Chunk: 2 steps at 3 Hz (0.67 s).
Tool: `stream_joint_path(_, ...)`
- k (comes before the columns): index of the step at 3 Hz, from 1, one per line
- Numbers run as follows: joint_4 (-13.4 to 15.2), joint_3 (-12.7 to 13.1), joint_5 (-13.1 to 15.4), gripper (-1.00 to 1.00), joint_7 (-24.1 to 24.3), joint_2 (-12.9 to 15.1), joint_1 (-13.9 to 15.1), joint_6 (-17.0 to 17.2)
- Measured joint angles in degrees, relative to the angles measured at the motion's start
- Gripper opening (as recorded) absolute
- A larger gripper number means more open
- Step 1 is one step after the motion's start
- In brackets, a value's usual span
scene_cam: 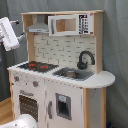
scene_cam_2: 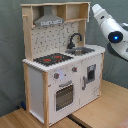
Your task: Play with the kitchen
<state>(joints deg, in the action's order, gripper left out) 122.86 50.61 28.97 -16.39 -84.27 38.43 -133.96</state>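
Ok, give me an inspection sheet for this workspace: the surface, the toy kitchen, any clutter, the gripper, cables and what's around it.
Surface: wooden floor under the kitchen; seams between boards show.
Job's things: the kitchen stands upright; stovetop with red rings, black faucet over the sink, grey hood, oven door shut.
Clutter: nothing seen on the counter; something small sits in the sink, too unclear to name.
Grippers: the arm is raised beside the kitchen's top, apart from it; the white gripper shows at the first exterior view's upper left.
Cables: nothing seen.
Surroundings: grey curtain behind; white rounded object at the first exterior view's bottom edge.
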Motion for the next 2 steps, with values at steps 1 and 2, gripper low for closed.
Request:
stream_joint_path(1,0.01,-2.23,0.0,1.0,2.87,0.03,0.11,4.71)
stream_joint_path(2,0.18,-4.61,0.0,1.0,5.99,0.48,0.36,9.63)
